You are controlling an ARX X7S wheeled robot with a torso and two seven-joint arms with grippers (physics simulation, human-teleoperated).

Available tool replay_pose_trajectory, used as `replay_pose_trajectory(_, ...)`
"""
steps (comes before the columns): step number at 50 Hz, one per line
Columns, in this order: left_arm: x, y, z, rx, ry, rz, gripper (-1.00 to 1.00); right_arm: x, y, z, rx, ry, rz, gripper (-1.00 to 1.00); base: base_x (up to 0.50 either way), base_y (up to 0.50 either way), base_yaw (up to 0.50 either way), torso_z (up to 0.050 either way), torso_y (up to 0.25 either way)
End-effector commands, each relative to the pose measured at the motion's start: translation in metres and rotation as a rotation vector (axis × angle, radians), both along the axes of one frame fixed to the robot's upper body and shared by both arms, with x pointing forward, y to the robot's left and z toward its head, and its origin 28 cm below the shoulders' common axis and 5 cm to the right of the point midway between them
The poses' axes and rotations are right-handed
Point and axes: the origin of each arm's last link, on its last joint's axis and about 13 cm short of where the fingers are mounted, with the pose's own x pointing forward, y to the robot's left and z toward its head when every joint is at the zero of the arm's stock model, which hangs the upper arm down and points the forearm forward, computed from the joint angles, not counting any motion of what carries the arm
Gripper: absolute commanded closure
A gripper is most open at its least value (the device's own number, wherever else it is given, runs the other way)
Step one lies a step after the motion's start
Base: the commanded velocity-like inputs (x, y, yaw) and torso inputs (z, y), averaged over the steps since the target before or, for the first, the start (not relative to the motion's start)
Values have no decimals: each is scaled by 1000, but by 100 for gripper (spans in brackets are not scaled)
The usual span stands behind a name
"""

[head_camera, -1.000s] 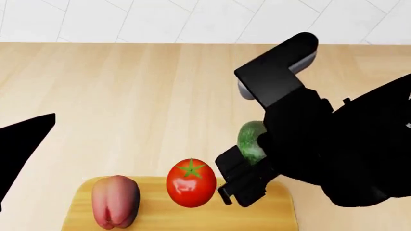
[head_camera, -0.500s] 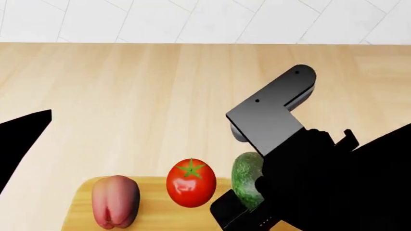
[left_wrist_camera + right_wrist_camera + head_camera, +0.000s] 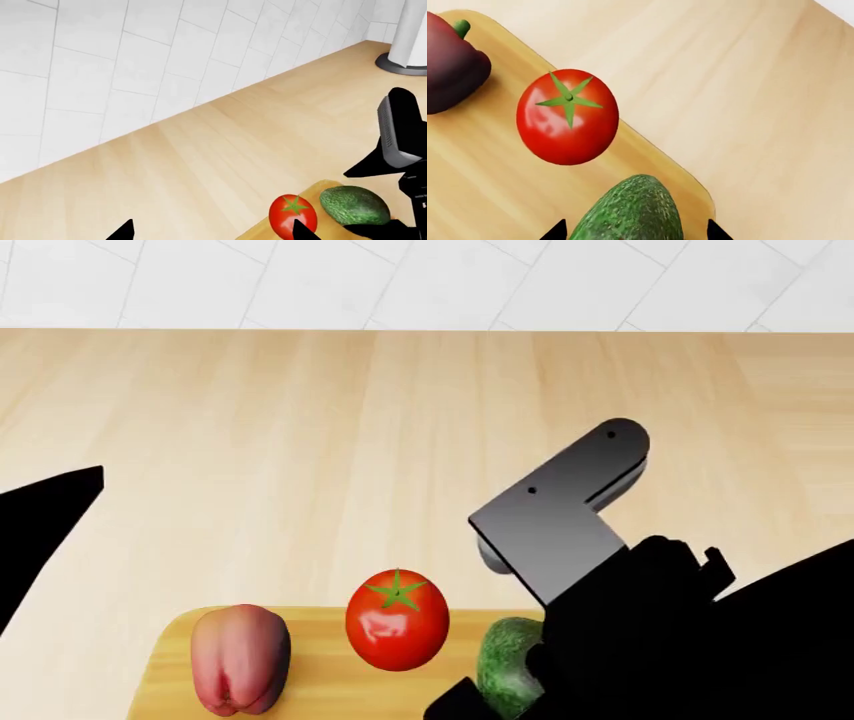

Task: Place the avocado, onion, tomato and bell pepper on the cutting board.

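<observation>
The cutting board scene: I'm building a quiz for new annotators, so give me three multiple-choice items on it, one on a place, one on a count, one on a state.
1. Where is the tomato?
A. on the cutting board, between the pepper and the avocado
B. on the bare countertop
C. in the left pincer

2. How many vegetables or fruits are in sight?
A. two
B. three
C. four

3. What is the state of the avocado?
A. lying free on the counter
B. between the fingertips of the right pincer, over the board
C. cut in half

Key: 1 A, the head view shows it on the board between the two. 2 B, only pepper, tomato and avocado show; no onion. 3 B, the right wrist view shows a dark tip on each side of it.
</observation>
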Motion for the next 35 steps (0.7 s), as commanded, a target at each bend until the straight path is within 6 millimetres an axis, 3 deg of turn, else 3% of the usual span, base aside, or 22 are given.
replay_pose_trajectory(1, -1, 0, 2, 0, -5, 0, -100, -4, -1, 21, 6, -61, -1, -100, 0, 0, 0, 0, 0)
replay_pose_trajectory(9, -2, 3, 2, -4, -8, 5, -100, -19, 0, 55, 16, -165, 9, -100, 0, 0, 0, 0, 0)
replay_pose_trajectory(18, -8, 7, -5, 10, 25, 28, -100, -46, 2, 69, 96, -264, 12, -100, 0, 0, 0, 0, 0)
replay_pose_trajectory(21, -13, 12, -6, 48, 42, 57, -100, -54, 0, 85, 118, -326, -12, -100, 0, 0, 0, 0, 0)
replay_pose_trajectory(29, -28, 28, -13, 109, 88, 118, -100, -56, -4, 100, 118, -388, -29, -100, 0, 0, 0, 0, 0)
replay_pose_trajectory(35, -42, 37, -14, 141, 149, 160, -100, -51, -4, 100, 116, -399, -37, -100, 0, 0, 0, 0, 0)
